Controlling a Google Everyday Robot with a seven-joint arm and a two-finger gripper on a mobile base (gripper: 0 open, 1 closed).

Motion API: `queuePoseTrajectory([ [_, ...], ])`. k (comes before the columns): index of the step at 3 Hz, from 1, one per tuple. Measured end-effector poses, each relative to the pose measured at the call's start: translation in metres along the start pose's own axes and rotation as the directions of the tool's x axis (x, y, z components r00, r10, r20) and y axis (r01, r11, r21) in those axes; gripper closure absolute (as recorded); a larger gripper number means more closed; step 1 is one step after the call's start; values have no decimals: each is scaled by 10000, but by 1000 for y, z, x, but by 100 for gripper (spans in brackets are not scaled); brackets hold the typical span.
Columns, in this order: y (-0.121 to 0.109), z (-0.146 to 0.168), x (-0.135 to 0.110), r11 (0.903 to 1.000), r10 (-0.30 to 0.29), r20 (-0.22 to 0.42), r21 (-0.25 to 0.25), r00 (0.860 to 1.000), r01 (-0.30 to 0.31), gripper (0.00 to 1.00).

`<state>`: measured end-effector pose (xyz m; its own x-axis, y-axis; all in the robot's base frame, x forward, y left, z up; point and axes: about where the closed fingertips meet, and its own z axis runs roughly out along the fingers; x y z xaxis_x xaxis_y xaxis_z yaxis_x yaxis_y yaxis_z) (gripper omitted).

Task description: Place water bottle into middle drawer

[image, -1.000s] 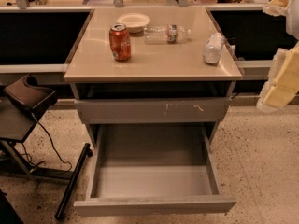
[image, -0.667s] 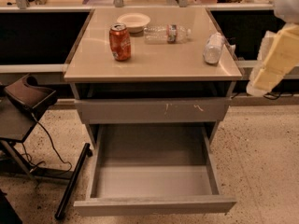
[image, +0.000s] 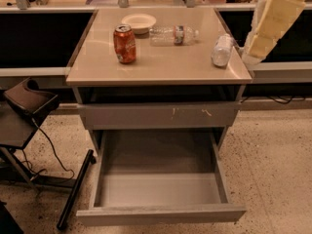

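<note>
The water bottle (image: 173, 34) lies on its side at the back of the tan table top, its red label band toward the right. The middle drawer (image: 161, 191) is pulled out below the table and its flat grey bottom is bare. My gripper (image: 254, 50), cream-coloured, hangs at the upper right, just off the table's right edge. It is beside the whitish bottle-like object (image: 222, 50) and to the right of the water bottle, apart from it. It holds nothing that I can see.
An orange-red soda can (image: 125, 44) stands at the table's left and a white bowl (image: 139, 22) sits behind it. A shut drawer front with pale scratches (image: 161, 115) lies above the open drawer. A black chair and its stand (image: 29, 104) are at the left.
My gripper has moved up and to the left, from the right edge of the view toward the table's right side. The things on the table and the drawer have not moved.
</note>
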<state>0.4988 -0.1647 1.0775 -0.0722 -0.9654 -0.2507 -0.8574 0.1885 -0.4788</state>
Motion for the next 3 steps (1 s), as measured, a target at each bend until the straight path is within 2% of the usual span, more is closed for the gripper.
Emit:
queuePoseTrajectory([
  [1,0,0,0,10000,0,-3,-1,10000,0,0],
  [2,-29,12,-6,9986,-234,423,476,9988,214,0],
  [3,-78,46,-22,9973,-288,1069,709,9939,213,0],
])
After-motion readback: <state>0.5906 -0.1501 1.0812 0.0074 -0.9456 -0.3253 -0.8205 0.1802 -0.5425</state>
